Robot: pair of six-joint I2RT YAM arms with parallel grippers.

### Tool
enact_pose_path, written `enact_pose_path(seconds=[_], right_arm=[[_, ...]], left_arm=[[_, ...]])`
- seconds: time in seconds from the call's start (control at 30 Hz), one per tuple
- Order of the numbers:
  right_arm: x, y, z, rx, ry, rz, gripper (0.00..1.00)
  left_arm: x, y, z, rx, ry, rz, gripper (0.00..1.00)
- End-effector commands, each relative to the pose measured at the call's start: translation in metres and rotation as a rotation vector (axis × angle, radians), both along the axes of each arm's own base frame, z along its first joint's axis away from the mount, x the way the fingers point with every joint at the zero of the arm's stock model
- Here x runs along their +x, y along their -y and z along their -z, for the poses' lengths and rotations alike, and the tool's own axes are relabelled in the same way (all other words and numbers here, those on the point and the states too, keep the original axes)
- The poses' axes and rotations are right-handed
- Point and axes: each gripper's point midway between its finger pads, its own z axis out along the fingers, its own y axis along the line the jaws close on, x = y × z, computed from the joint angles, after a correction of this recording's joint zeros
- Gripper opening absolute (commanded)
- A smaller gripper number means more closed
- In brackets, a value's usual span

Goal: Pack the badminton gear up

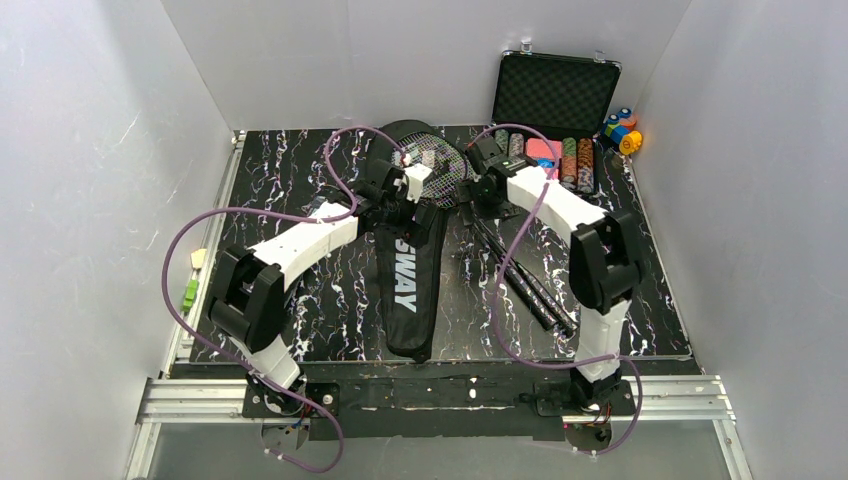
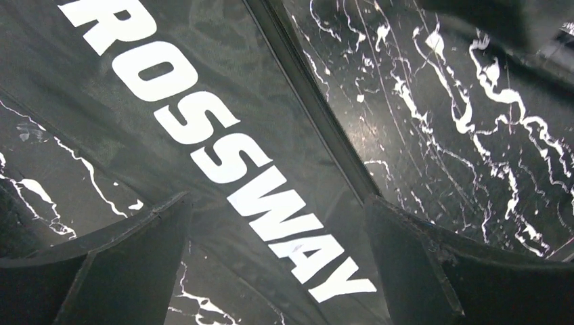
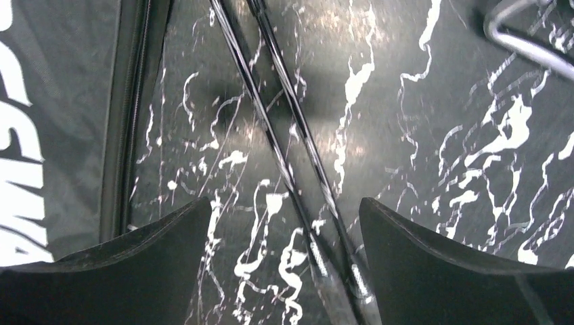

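Observation:
The long black "CROSSWAY" bag [image 1: 410,290] lies lengthwise in the middle of the marbled mat. My left gripper [image 1: 398,205] hovers over its upper part. In the left wrist view it is open and empty [image 2: 277,223], with the white lettering of the bag [image 2: 223,162] beneath it. Two thin black racquets [image 1: 520,270] lie right of the bag, heads [image 1: 440,170] at the far end. My right gripper [image 1: 487,188] is open and empty [image 3: 284,223] above their two shafts [image 3: 271,135], not touching them. The bag's edge [image 3: 54,101] shows at the left. Shuttlecocks are out of view; the tube lies left of the bag, partly hidden under my left arm.
An open black case of poker chips [image 1: 555,100] stands at the back right, with small coloured blocks [image 1: 622,130] beside it. A few small blocks [image 1: 190,290] lie off the mat's left edge. White walls close in on three sides.

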Motion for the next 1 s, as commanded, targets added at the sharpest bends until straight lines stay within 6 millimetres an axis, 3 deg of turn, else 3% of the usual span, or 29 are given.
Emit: enact_pose_path(seconds=[0.0,0.3,0.4,0.53,0.63,0.67,0.73,0.87,0.97], right_arm=[[0.028,-0.007,0.008,-0.047,0.032,-0.083,0.89],[0.050,-0.020,0.048,-0.071,0.010,-0.147,0.82],[0.059,-0.021,0.055,-0.082,0.009,-0.151,0.75],[0.070,-0.019,0.064,-0.051,-0.002,-0.128,0.53],[0.074,-0.013,0.069,-0.006,-0.016,-0.083,0.23],[0.075,-0.012,0.070,-0.002,-0.017,-0.075,0.20],[0.077,-0.009,0.072,0.008,-0.021,-0.046,0.18],[0.077,-0.002,0.073,-0.004,-0.025,0.016,0.13],[0.074,-0.003,0.074,0.010,-0.032,0.034,0.13]], left_arm=[[0.010,0.008,-0.003,-0.083,0.033,-0.076,0.98],[0.010,0.003,0.013,-0.056,0.008,-0.087,0.98],[0.012,-0.001,0.012,-0.059,0.003,-0.103,0.98],[0.018,-0.004,0.021,-0.030,0.004,-0.123,0.98],[0.023,-0.004,0.042,0.000,-0.014,-0.132,0.98],[0.022,-0.003,0.047,0.000,-0.028,-0.134,0.98],[0.024,0.005,0.056,-0.021,-0.061,-0.139,0.98],[0.029,0.044,0.068,-0.031,-0.051,-0.099,0.96],[0.031,0.058,0.075,-0.023,-0.049,-0.085,0.92]])
